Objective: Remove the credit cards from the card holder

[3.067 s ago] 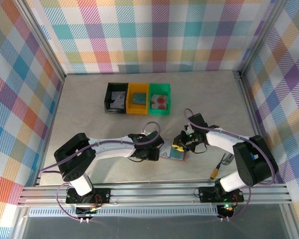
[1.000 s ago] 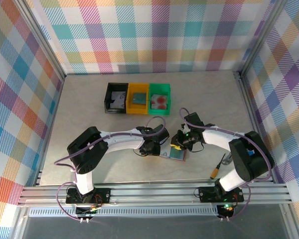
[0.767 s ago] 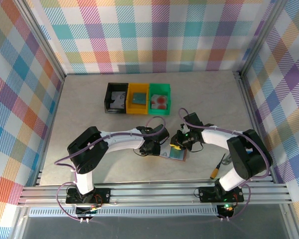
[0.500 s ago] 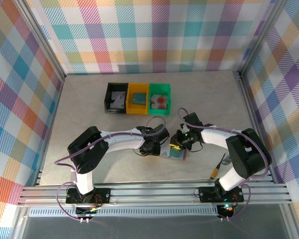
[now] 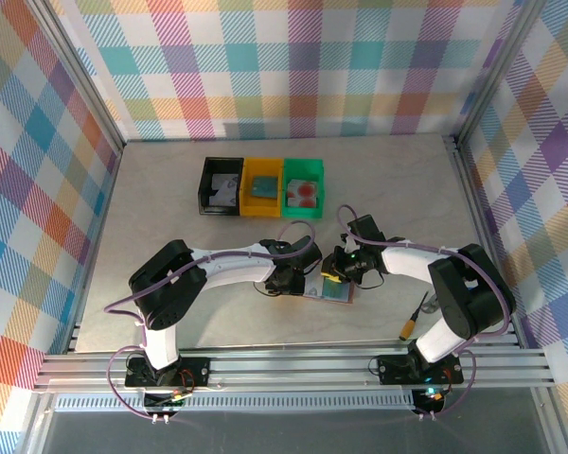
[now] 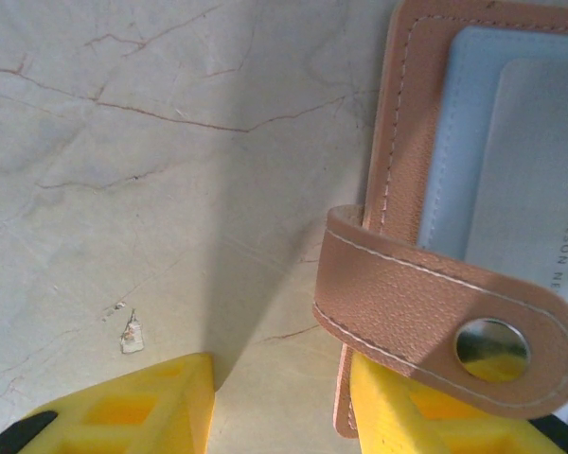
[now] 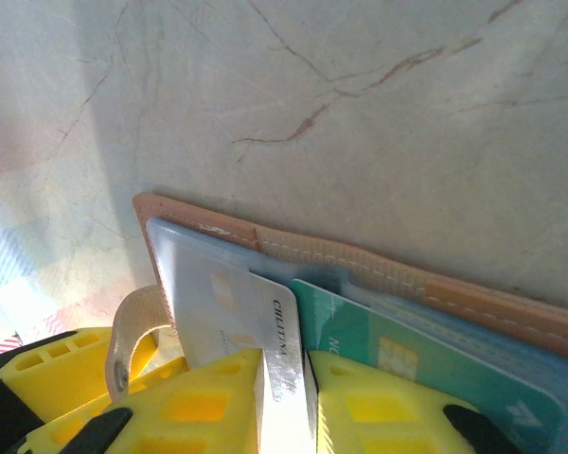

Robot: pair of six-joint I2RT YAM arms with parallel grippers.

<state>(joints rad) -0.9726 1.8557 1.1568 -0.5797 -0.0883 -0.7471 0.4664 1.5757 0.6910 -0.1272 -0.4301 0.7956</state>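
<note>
Reddish-brown leather bifold card holder point(image 5: 335, 293) lies open, near-centre. Grey-white plastic card point(image 7: 222, 293) is being closed on by right gripper point(image 7: 284, 402); left gripper point(image 6: 276, 402) stands parted, gripping nothing, at holder's left edge. Risk: holder is dragged along if unpinned.

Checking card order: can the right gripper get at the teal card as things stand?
Probably not yet. The right gripper is still closing on the grey-white card, so its jaws are busy. The teal card lies just beside it in the card holder, face bare.
</note>
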